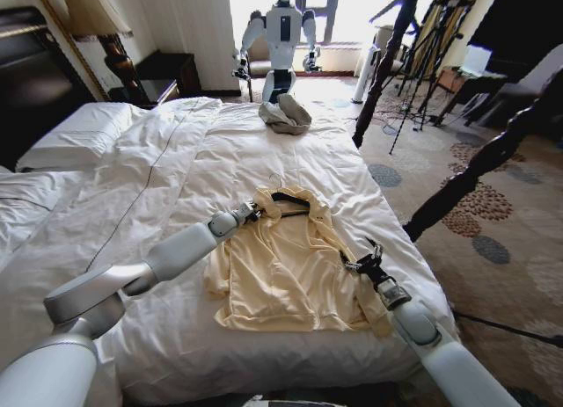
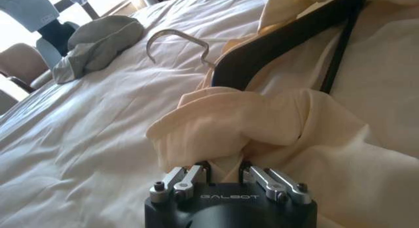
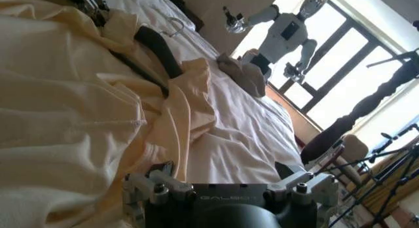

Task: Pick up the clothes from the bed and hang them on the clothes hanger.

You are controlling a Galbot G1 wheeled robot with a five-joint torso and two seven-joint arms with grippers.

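Observation:
The clothes (image 1: 286, 271), a pale cream-yellow long-sleeved top, lie spread on the bed (image 1: 176, 161) near its front edge. The black clothes hanger (image 1: 288, 199) sits in the top's collar, its metal hook (image 2: 176, 41) resting on the duvet. My left gripper (image 1: 256, 212) is at the top's left shoulder and is shut on a bunched fold of the cream fabric (image 2: 222, 139). My right gripper (image 1: 361, 257) rests at the top's right sleeve edge. In the right wrist view its fingers (image 3: 152, 175) stand wide apart, open over the fabric's edge and the white duvet.
A grey-beige cloth bundle (image 1: 284, 117) lies at the bed's far edge, in front of another white humanoid robot (image 1: 283, 29). Dark bedposts (image 1: 387, 64) (image 1: 479, 170) rise on the right, with tripods (image 1: 431, 47) behind. Pillows (image 1: 79, 134) lie at the left.

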